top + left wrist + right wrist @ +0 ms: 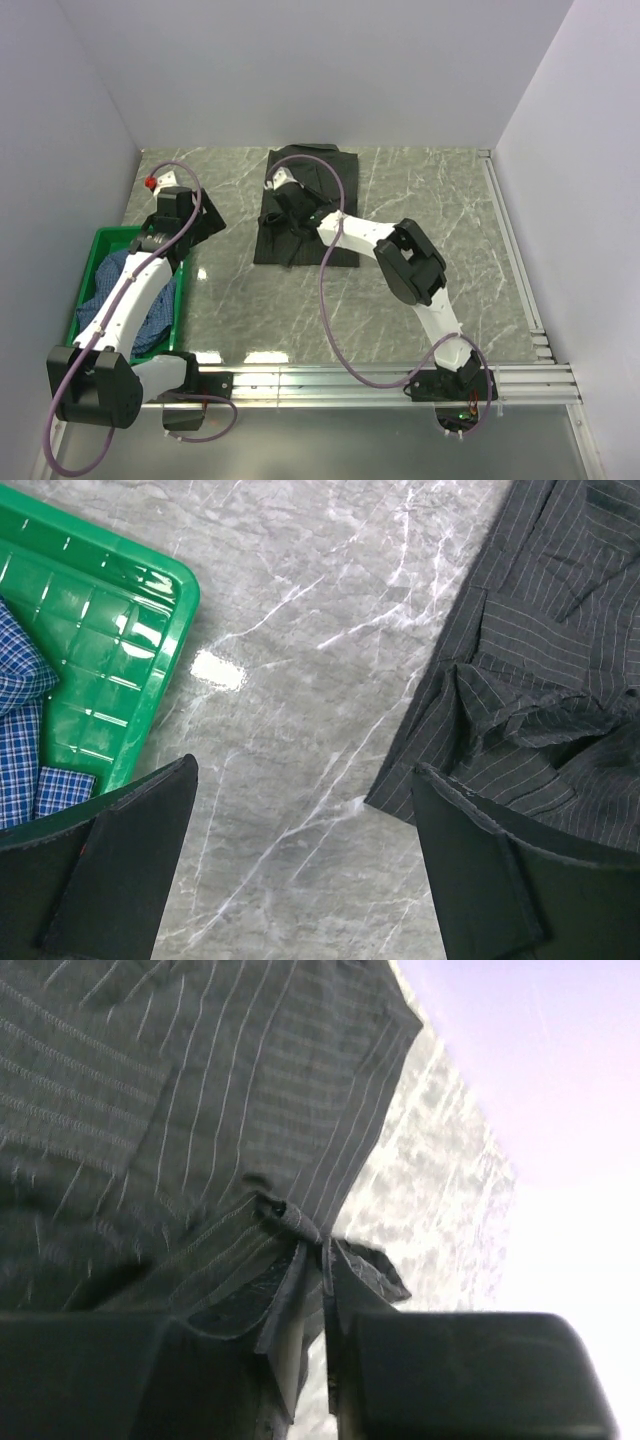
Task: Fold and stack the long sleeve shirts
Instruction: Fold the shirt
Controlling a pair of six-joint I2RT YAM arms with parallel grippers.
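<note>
Your right gripper [325, 1335] is almost closed and nips a small fold of the black pinstriped shirt [300, 245] between its fingers. It seems to grip the cloth near the shirt's right part, probably so that part can be lifted and folded over. The shirt lies on the marble table [450, 200], near the middle. Your left gripper [305, 870] is wide open and holds nothing. It hangs over bare table between the green crate [110, 610] and the black shirt's edge, likely ready to help. The blue checked shirt [160, 310] sits bunched in the crate, waiting its turn. I count two shirts, one crate and no stack yet.
</note>
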